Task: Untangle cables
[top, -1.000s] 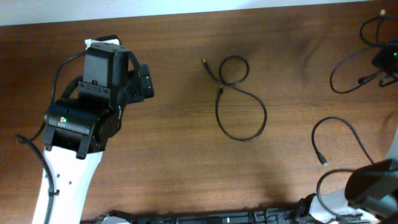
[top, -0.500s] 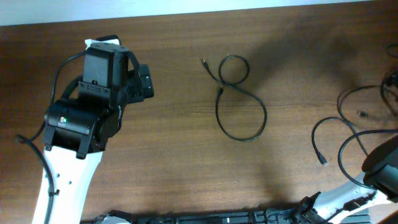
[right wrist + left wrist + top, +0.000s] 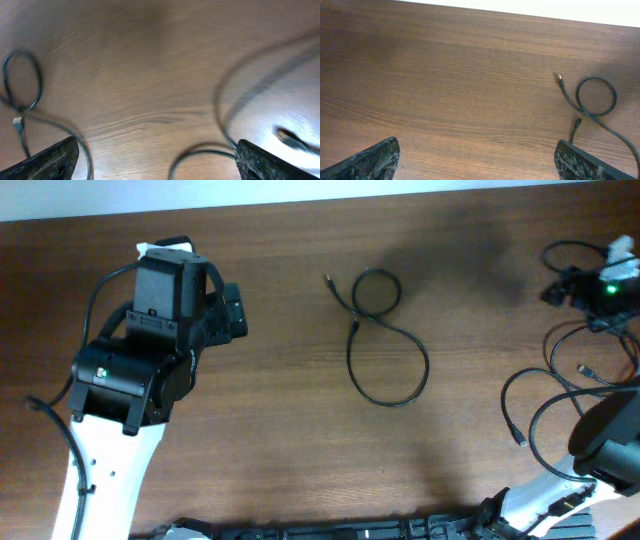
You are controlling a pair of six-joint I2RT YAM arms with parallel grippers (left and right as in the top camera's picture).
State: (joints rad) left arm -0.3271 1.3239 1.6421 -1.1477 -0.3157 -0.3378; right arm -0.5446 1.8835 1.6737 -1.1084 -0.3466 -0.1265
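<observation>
You have one looped cable (image 3: 386, 340) lying by itself near the middle of the table (image 3: 280, 430). It is a thin, smooth black cord laid flat in a figure-eight: a small round loop on the far side and a wider teardrop loop on the near side. Its two small plug ends (image 3: 328, 279) sit at the left of the small loop, one on the far side and one where the loops cross. The left wrist camera shows this looped cable (image 3: 596, 97) at the right of its view, the tip of the farther plug glinting.

The overlapping cables (image 3: 545, 408) are at the right edge of the table. They are more thin black cords in loose open curves that cross one another, with one plug end pointing towards the near side. In the right wrist view they are (image 3: 235, 100) smeared by blur, so you cannot tell where they cross.

Your left gripper (image 3: 240, 310) hovers over the left of the table, well apart from every cord. Its mottled dark fingers (image 3: 375, 160) are spread wide with nothing between them. Your right gripper (image 3: 570, 286) is over the far right corner, above the loose curves, a green light showing on its body. Its fingers (image 3: 47, 160) are also wide apart and hold nothing.

The tabletop is matte brown wood grain.
</observation>
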